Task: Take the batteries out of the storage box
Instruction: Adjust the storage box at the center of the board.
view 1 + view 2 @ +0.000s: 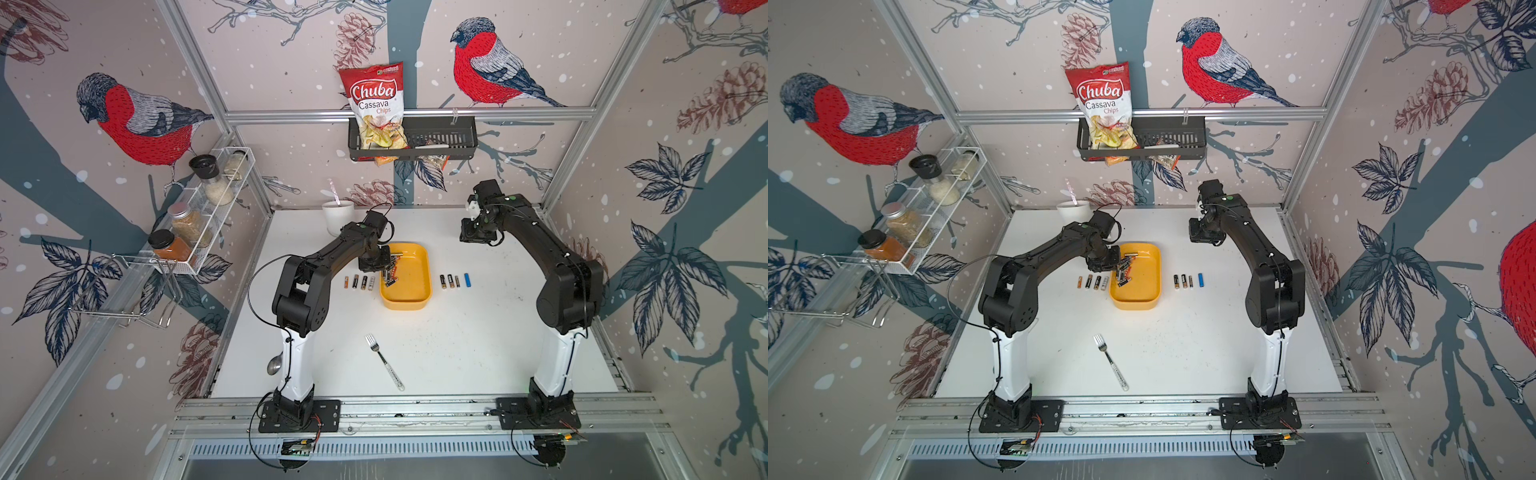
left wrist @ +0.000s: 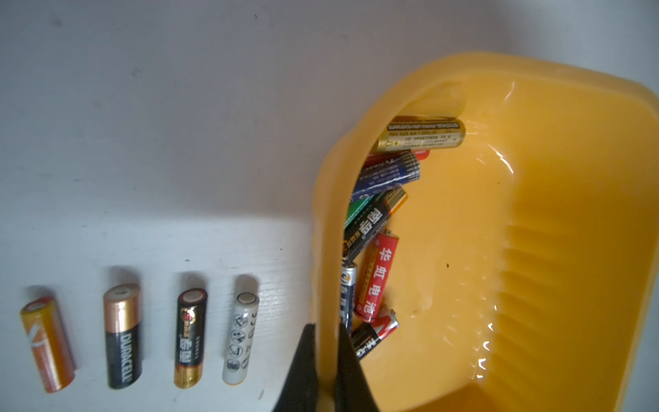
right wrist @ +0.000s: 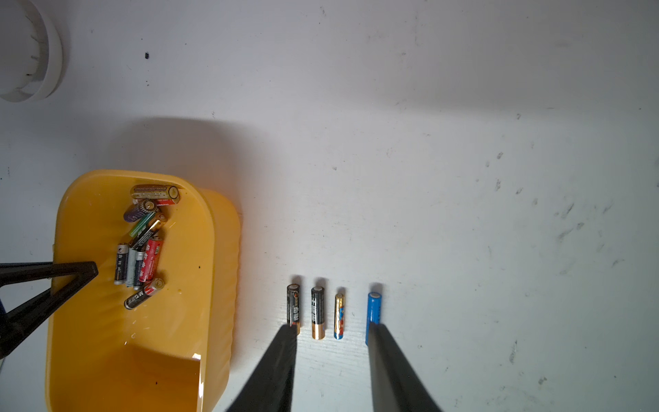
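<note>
The yellow storage box (image 1: 409, 291) (image 1: 1142, 293) sits mid-table. Several batteries (image 1: 390, 272) (image 2: 378, 278) (image 3: 142, 249) lie heaped along its left wall. My left gripper (image 2: 326, 326) (image 1: 376, 262) is shut on that wall, one finger outside and one inside the box (image 2: 535, 249). Four batteries (image 1: 359, 282) (image 2: 121, 335) lie in a row on the table left of the box. Four more (image 1: 455, 281) (image 3: 328, 314), one of them blue, lie to its right. My right gripper (image 3: 333, 326) (image 1: 478, 237) hangs open and empty above the back right of the table.
A fork (image 1: 384, 361) lies near the front middle. A spoon (image 1: 274, 363) rests by the left arm's base. A white cup (image 1: 337, 214) stands at the back. A black basket (image 1: 440, 139) with a chips bag hangs on the back wall, and a wire spice rack (image 1: 199, 216) on the left wall.
</note>
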`<state>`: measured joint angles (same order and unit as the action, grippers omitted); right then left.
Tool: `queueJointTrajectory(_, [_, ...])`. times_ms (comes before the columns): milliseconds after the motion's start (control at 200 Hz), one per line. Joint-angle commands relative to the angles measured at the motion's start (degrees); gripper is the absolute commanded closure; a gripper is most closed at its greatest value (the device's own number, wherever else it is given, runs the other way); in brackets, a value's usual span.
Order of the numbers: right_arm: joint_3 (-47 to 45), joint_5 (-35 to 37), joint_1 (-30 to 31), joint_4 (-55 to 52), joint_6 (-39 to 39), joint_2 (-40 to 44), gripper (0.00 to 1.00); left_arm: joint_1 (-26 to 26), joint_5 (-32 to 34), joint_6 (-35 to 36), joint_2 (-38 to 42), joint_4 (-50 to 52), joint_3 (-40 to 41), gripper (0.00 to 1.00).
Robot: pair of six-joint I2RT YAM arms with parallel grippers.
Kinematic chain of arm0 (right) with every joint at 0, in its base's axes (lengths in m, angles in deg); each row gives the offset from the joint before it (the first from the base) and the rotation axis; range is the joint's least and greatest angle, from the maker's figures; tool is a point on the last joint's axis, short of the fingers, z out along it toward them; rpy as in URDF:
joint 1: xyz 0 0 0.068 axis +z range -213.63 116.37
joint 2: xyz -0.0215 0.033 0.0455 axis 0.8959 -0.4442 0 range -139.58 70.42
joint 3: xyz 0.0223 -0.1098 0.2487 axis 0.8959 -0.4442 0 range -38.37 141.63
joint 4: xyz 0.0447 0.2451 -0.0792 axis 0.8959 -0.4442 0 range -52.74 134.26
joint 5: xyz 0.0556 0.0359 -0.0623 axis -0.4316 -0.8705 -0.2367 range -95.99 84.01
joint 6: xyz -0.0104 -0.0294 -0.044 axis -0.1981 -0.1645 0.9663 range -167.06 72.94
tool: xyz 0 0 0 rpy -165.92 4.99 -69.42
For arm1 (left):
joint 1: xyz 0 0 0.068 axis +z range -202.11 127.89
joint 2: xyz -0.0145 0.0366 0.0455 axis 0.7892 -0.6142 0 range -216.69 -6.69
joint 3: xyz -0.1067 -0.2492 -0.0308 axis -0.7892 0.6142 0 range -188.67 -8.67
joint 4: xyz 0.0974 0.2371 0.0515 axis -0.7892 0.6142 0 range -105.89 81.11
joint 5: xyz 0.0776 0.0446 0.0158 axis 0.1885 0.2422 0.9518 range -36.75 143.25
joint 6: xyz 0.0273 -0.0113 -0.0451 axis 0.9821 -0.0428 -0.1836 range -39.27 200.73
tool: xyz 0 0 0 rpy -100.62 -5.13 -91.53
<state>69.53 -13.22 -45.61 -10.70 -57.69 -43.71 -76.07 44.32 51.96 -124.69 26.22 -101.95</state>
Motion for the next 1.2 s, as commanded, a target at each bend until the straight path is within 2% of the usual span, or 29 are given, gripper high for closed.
queueJointTrajectory(0, [-0.13,0.19,0.41,-0.94,0.35,-0.14,0.60,-0.12,0.76,-0.76,0.83,-2.79,0.97,1.00])
queueJointTrajectory(130, [0.11,0.20,0.81,-0.92,0.18,-0.48,0.60,-0.12,0.68,-0.53,1.01,-3.76,1.80,1.00])
queueJointTrajectory(390, [0.38,0.47,1.19,-0.91,-0.17,-0.67,0.60,-0.20,-0.43,-0.41,1.75,-4.68,3.49,0.82])
queueJointTrajectory(705, [1.07,0.44,2.55,-0.70,-1.17,-1.25,0.60,0.01,-0.39,-1.26,4.16,-5.54,3.78,0.69])
queueJointTrajectory(966, [4.41,-0.67,9.49,-0.54,-4.07,-4.66,0.59,4.19,-2.50,0.41,6.46,-4.43,1.21,0.66])
queueJointTrajectory(1196, [9.64,-1.37,16.57,0.44,-6.98,-10.77,0.59,9.20,-2.40,2.66,10.85,-4.14,4.65,0.65])
